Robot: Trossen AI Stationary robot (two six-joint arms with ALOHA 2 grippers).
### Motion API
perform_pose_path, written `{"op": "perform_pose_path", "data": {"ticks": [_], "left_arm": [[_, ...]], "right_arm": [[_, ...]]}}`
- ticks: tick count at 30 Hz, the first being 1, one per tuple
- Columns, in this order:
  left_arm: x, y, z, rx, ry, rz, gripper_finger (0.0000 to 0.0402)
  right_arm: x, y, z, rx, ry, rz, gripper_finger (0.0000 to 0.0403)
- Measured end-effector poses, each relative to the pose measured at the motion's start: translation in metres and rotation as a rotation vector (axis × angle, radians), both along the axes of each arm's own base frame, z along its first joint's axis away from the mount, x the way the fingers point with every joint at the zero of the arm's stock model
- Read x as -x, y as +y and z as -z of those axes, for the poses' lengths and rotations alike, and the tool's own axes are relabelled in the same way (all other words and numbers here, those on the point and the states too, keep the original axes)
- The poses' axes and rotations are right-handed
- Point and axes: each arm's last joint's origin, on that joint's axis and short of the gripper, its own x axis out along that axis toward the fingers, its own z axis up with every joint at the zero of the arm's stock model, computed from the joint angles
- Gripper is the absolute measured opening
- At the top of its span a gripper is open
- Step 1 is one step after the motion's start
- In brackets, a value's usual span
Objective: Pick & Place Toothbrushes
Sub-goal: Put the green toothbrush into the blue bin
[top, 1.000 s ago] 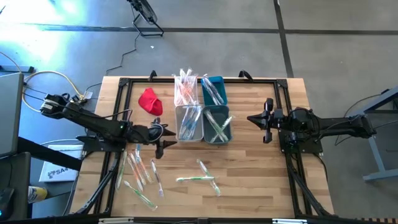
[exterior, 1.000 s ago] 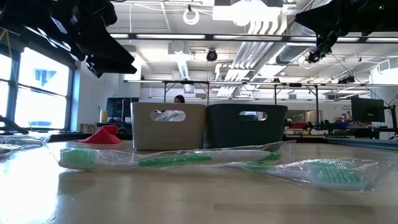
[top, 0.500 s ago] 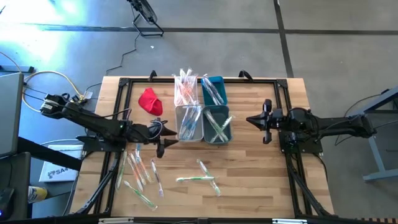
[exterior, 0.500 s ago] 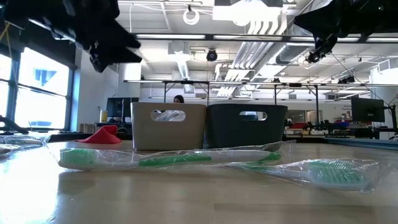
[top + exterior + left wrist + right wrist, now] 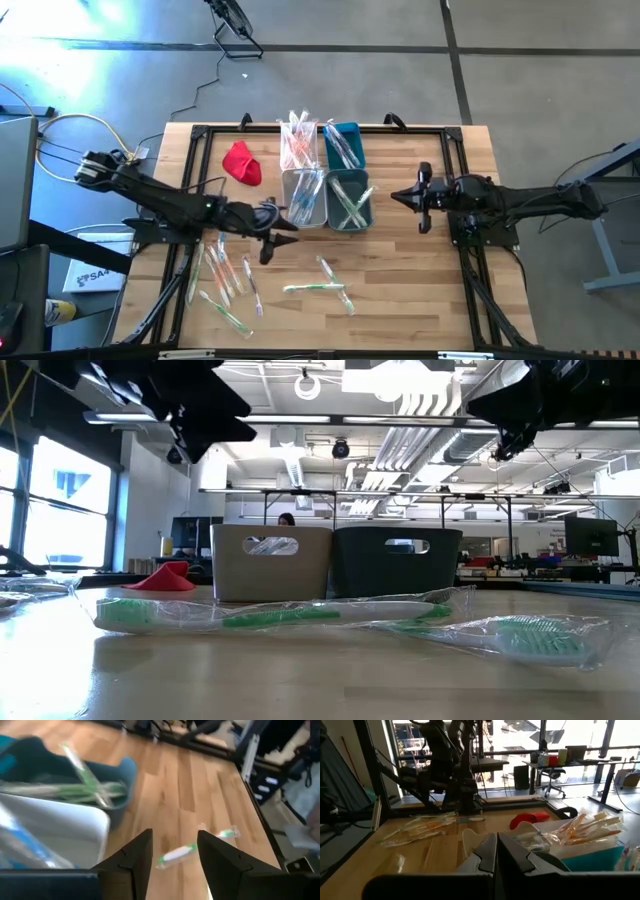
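Sorting partly done: four bins (image 5: pixel 327 197) hold toothbrushes, while loose toothbrushes (image 5: pixel 225 275) lie on the wooden surface (image 5: pixel 400 260).
The left gripper (image 5: pixel 275 233) hovers beside the near bins with fingers (image 5: pixel 132 857) parted and nothing between them; the right gripper (image 5: pixel 420 198) waits beyond the bins, fingers clenched and empty. A cluster by the left arm and a green pair (image 5: pixel 325 285) near the front remain. A red cloth (image 5: pixel 241 163) sits near the back; behind the surface is an open workshop with desks and windows.
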Motion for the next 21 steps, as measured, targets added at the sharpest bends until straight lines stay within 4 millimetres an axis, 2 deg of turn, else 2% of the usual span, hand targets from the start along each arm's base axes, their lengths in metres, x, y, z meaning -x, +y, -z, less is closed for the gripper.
{"op": "perform_pose_path", "data": {"ticks": [11, 21], "left_arm": [[-0.045, -0.022, 0.0, -0.019, 0.225, 0.112, 0.0149], [-0.063, -0.053, 0.009, -0.044, 0.361, 0.176, 0.0149]], "right_arm": [[-0.004, 0.0, 0.002, 0.001, 0.016, 0.002, 0.0007], [-0.004, 0.0, 0.001, 0.001, 0.003, 0.004, 0.0007]]}}
